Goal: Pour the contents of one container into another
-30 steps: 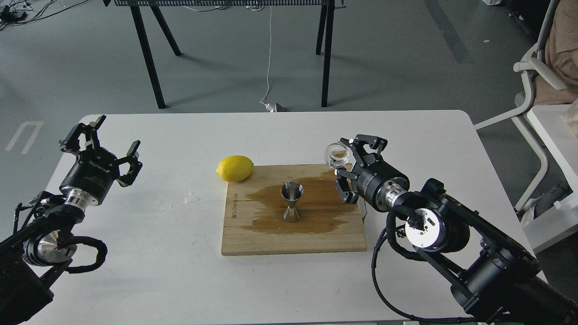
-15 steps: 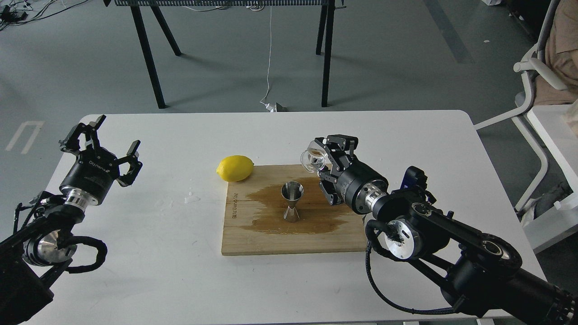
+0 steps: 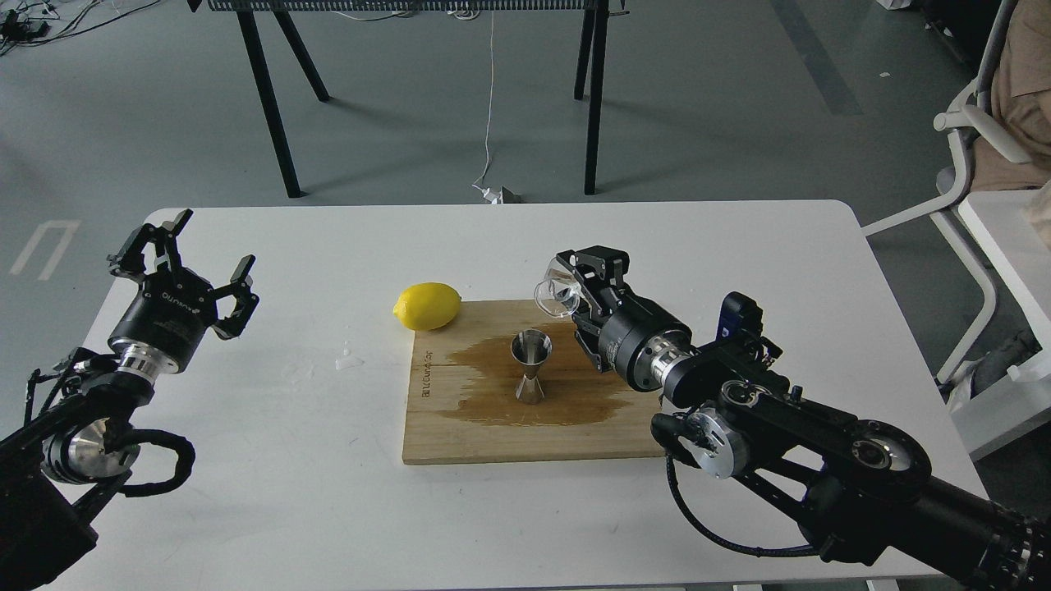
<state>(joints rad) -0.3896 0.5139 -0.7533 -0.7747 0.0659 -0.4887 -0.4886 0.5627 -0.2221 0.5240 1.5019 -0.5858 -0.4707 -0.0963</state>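
White table (image 3: 246, 492), right hand (image 3: 575, 291) gripping glass cup (image 3: 555, 295) now nearer jigger (image 3: 530, 367), left hand (image 3: 176, 263) spread wide

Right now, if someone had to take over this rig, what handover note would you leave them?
Right hand: shut on the glass cup, held tipped on its side in the air, up and to the right of the jigger.
Left hand: open, empty, hovering over the table's left side.
Jigger stands upright on the wooden board, in a wide brown wet stain. Lemon sits at the board's far left corner.
Done: cup picked up and brought close.
Left: centre the cup over the jigger's mouth and pour; no stream is visible.
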